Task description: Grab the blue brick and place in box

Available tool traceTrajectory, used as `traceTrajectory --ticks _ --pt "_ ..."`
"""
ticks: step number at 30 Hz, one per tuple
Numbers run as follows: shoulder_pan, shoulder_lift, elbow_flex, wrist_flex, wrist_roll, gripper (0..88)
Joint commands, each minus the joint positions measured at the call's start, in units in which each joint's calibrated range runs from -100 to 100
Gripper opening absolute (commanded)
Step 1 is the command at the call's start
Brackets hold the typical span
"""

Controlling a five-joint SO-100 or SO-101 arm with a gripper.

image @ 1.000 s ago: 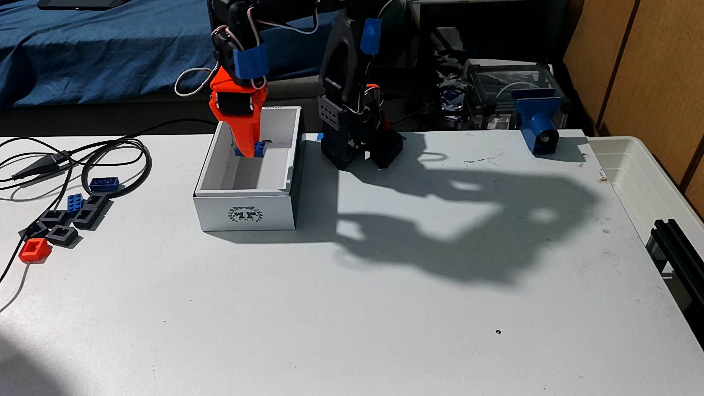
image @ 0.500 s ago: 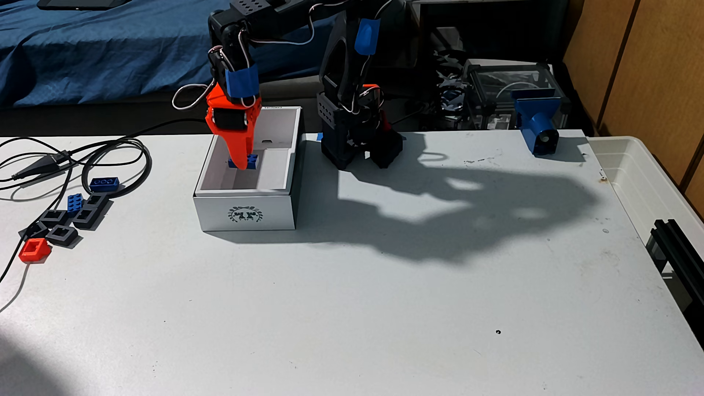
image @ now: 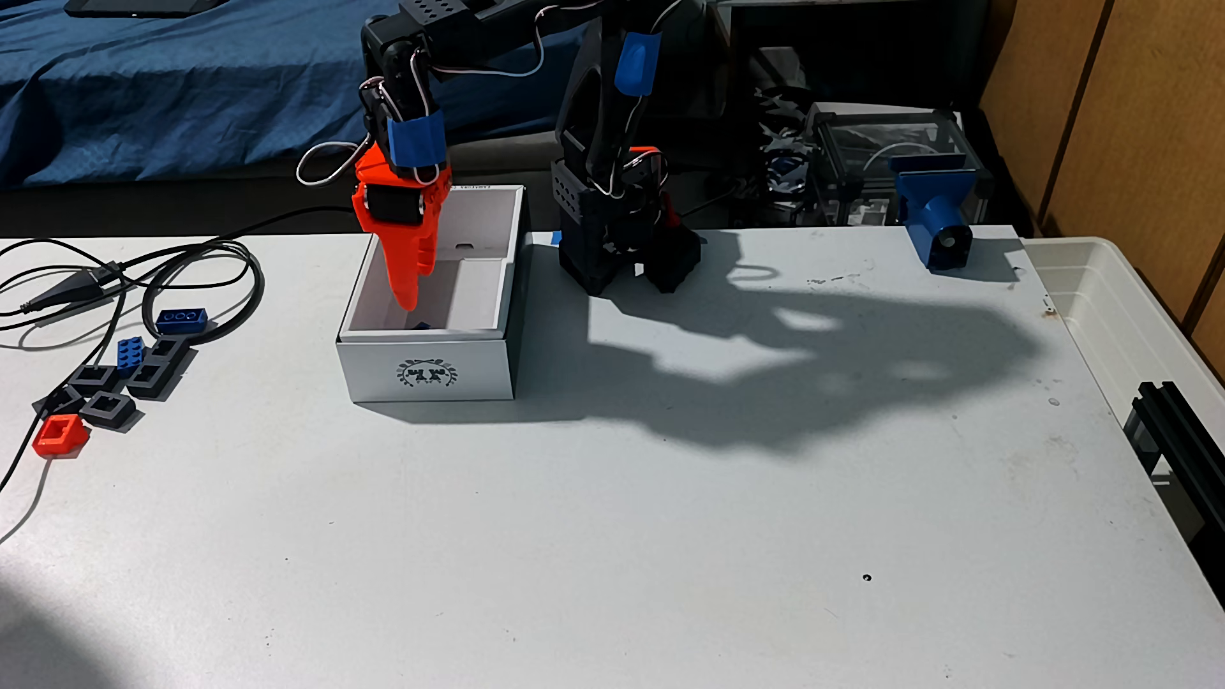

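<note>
A white table (image: 663, 530) is set before a bed draped in blue cloth (image: 166, 79), with wooden panelling (image: 1140, 132) at the right of the fixed view; strong sunlight throws the arm's shadow (image: 828, 371) across the tabletop.

The box (image: 427, 371), white cardboard with a dark wreath emblem on its near wall, is placed left of the arm's black base (image: 623, 252). The orange gripper (image: 408, 301) is lowered into the box, tips pointing down just above the near wall's rim. Its fingers appear part open with nothing between them, though the narrow angle leaves the gap hard to judge.

The blue brick (image: 421, 326) is seen only as a small blue sliver behind the near wall, on the box floor; the rest of it is hidden by that wall. It lies just below and apart from the gripper's tips.

At the left edge are listed: coiled black cables (image: 166, 278), a darker blue brick with three round hollows (image: 180, 320), a smaller blue studded brick (image: 130, 352), several grey square parts (image: 106, 405) and one orange square part (image: 58, 435). A blue printed mount (image: 934, 212) stands at the far right; a translucent bin (image: 1120, 318) is cut off by the frame.

Compared with half a second ago, the brick is no longer held between the fingers above the box floor; it has dropped to the bottom, and the gripper is shifted slightly left.
</note>
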Motion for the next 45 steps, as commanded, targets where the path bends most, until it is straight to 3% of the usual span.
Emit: traceTrajectory --ticks 1,7,13,18,27,34,45 --pt "0.40 -1.93 -0.25 0.36 0.28 19.8" --pt "0.25 -2.18 -1.31 0.70 -0.25 19.0" --pt "-1.68 -2.10 -9.30 9.23 -0.61 18.9" --pt "-4.73 -2.10 -15.60 14.83 -4.30 18.9" --pt "-15.50 -2.01 -18.26 14.92 -13.93 18.8" --pt "-26.72 -1.84 -17.82 13.11 -22.50 18.8" --pt "-35.71 -1.93 -7.70 -4.73 -28.34 18.8"
